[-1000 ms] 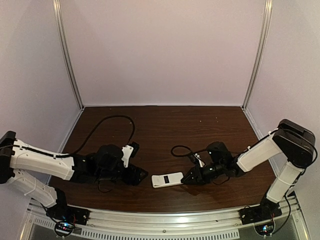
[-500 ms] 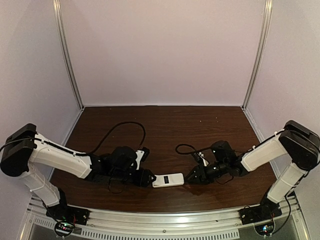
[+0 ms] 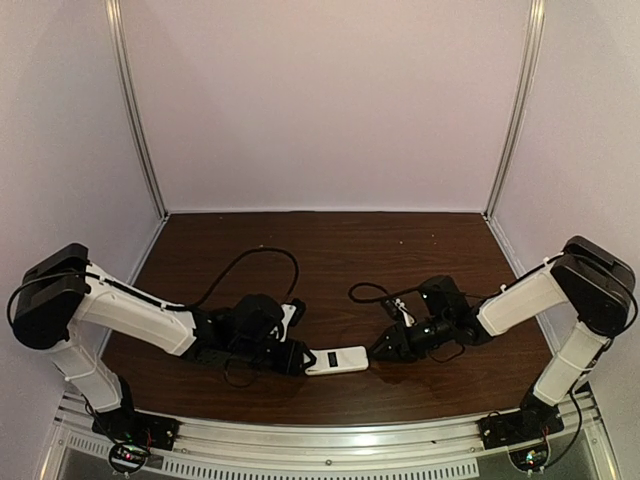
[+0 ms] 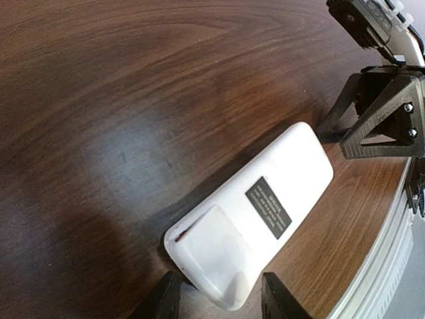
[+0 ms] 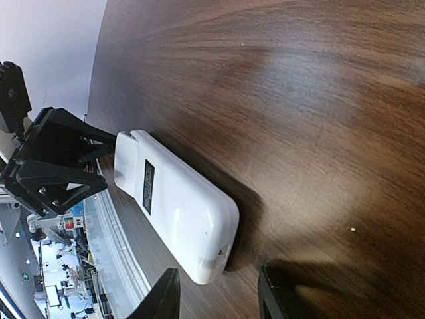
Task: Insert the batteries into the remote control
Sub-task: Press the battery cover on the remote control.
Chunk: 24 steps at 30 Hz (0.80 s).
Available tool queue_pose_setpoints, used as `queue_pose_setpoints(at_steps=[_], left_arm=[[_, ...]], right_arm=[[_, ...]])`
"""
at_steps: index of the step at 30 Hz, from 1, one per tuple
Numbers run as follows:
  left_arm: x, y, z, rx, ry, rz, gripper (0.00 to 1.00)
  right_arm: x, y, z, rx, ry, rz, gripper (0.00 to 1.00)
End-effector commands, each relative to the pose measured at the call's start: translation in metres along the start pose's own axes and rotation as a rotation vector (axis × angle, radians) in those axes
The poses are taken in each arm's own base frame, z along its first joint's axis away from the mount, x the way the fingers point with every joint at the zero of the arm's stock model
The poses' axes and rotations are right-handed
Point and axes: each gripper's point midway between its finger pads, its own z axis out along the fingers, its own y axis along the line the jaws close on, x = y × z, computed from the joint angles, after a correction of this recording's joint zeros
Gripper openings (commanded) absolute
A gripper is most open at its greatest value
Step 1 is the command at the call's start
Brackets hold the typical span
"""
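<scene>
The remote control (image 3: 336,359) lies on the brown table with its plain white back up, its dark label (image 4: 269,207) showing. A square cover panel (image 4: 212,239) sits at its left end, with a thin reddish gap along one edge. My left gripper (image 3: 303,358) stands open at that end, its fingers either side of the tip (image 4: 222,302), one close to the edge and the other apart. Facing it, my right gripper (image 3: 378,350) is open around the rounded right end (image 5: 219,299) without pinching it. The batteries are out of view.
Black cables loop on the table behind each arm (image 3: 260,262) (image 3: 365,297). An aluminium rail (image 3: 330,440) runs along the near edge just in front of the remote. Pale walls enclose the table on three sides.
My left arm has slid right up to the remote's left end and its jaws have narrowed. The right gripper has stayed at the right end, shifting only slightly.
</scene>
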Motion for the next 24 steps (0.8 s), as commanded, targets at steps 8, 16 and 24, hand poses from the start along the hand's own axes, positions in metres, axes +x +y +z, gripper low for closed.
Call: queue_pose_setpoints(at_steps=[8, 16, 24], left_arm=[[-0.005, 0.013, 0.010, -0.081, 0.001, -0.016, 0.34], [0.002, 0.020, 0.015, -0.117, 0.036, -0.012, 0.27], [0.009, 0.023, 0.021, -0.128, 0.069, -0.008, 0.21]], right_arm=[[0.005, -0.005, 0.012, 0.004, 0.034, 0.001, 0.40], [0.011, -0.003, 0.019, -0.005, 0.054, 0.003, 0.38], [0.013, -0.002, 0.022, -0.014, 0.059, 0.002, 0.35]])
